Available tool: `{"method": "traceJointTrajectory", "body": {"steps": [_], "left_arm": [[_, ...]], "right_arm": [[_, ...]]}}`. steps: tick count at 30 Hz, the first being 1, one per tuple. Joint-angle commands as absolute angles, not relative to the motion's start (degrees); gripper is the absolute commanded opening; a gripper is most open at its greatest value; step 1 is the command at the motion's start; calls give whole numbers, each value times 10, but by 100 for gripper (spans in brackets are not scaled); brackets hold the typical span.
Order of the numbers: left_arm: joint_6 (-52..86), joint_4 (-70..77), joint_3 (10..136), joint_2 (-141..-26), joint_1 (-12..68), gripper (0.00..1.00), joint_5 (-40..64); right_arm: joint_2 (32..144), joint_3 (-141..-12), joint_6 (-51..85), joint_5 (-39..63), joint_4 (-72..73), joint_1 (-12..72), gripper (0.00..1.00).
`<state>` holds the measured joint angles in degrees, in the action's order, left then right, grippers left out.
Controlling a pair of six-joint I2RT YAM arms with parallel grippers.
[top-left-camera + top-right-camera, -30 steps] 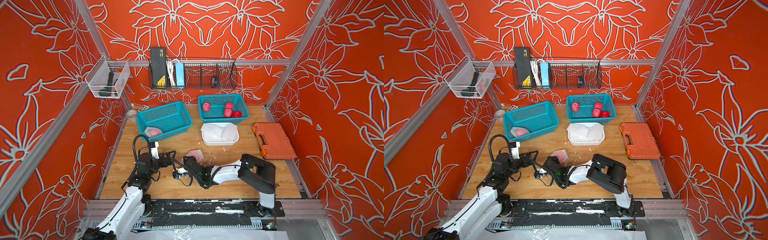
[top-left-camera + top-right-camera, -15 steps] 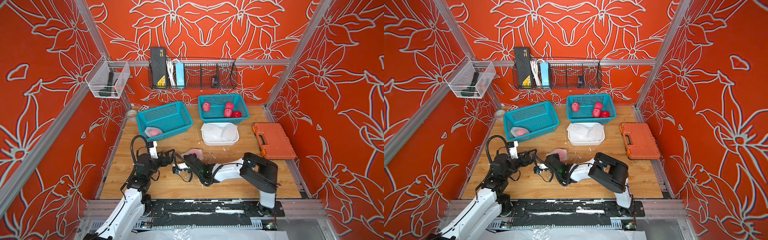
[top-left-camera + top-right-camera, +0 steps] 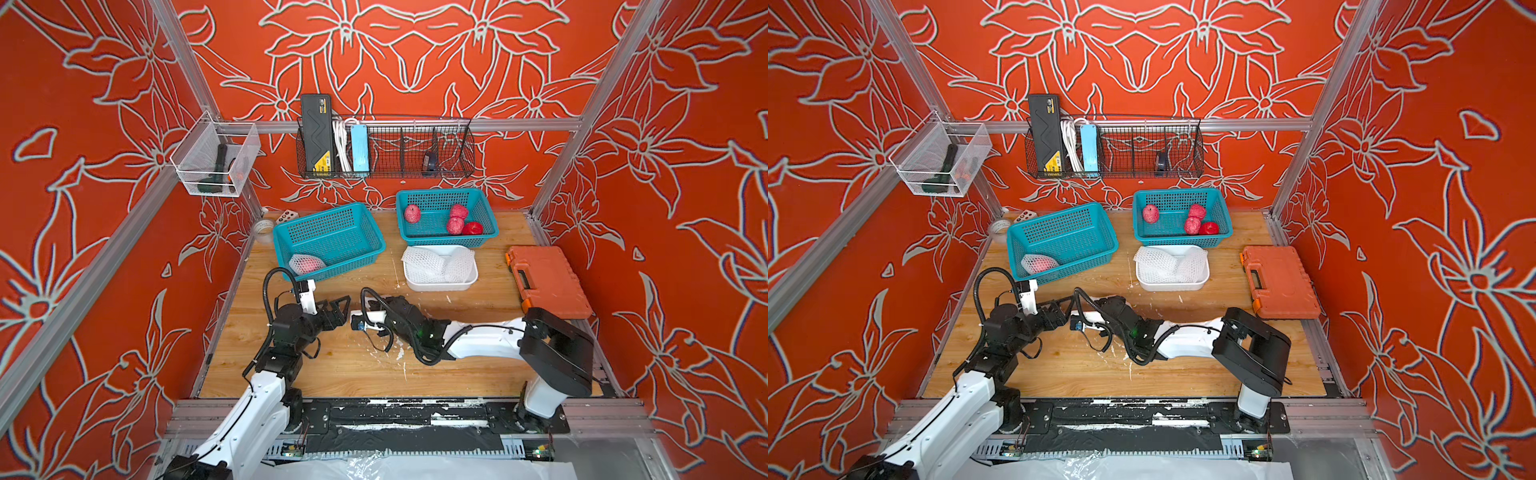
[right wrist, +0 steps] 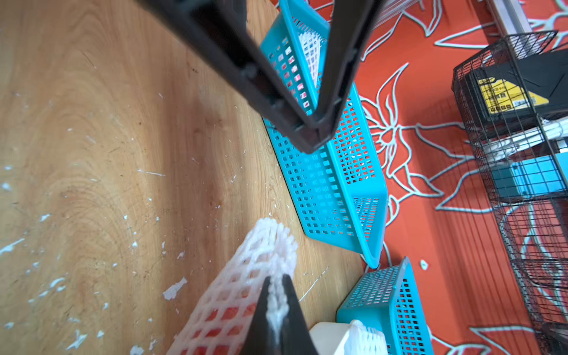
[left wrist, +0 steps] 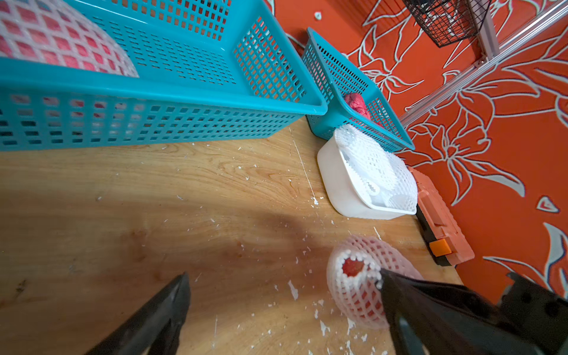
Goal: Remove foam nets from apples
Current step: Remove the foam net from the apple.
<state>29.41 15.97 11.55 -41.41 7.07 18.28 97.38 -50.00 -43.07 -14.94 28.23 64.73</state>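
Pinching the mouth of a foam net (image 4: 246, 270), the right gripper (image 4: 276, 289) has its fingers pressed together on a fold of the white mesh. That net wraps an apple (image 4: 229, 313), red showing through the holes, which rests on the wooden table (image 4: 107, 153) near the front, between the two arms. The left gripper (image 5: 282, 276) has its jaws spread wide and grips nothing; its fingers (image 5: 430, 295) stand clear of the net's mouth. Farther back, a teal basket (image 3: 332, 232) holds another netted apple (image 3: 306, 263). A second teal basket (image 3: 436, 208) holds four bare apples (image 3: 457, 216). Just in front of it a white tray (image 3: 440, 286) holds empty nets (image 3: 436, 264), and an orange case (image 3: 544, 278) lies by the right wall
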Motion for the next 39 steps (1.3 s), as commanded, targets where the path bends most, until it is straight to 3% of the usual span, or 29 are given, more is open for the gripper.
{"method": "traceJointTrajectory", "body": {"steps": [1, 6, 18, 22, 26, 34, 36, 38, 39], "left_arm": [[300, 198, 132, -428, 67, 94, 200], [299, 248, 133, -458, 69, 97, 235], [244, 269, 180, -547, 158, 97, 186], [239, 286, 180, -562, 163, 97, 178], [235, 308, 174, -593, 166, 97, 166], [212, 296, 178, -600, 169, 96, 151], [212, 300, 175, -600, 169, 96, 148], [211, 304, 173, -602, 169, 96, 151], [209, 302, 174, -603, 169, 96, 152]], "right_arm": [[944, -476, -351, -110, 282, 636, 0], [902, -421, -196, 2, 341, 582, 0], [910, -347, -1, 172, 569, 488, 0], [945, -331, 27, 183, 668, 477, 0], [1048, -334, 71, 200, 806, 461, 0], [1078, -334, 62, 168, 808, 464, 0], [1073, -325, 58, 160, 808, 465, 7], [1068, -315, 58, 156, 808, 464, 26], [1062, -309, 58, 153, 808, 464, 30]]}}
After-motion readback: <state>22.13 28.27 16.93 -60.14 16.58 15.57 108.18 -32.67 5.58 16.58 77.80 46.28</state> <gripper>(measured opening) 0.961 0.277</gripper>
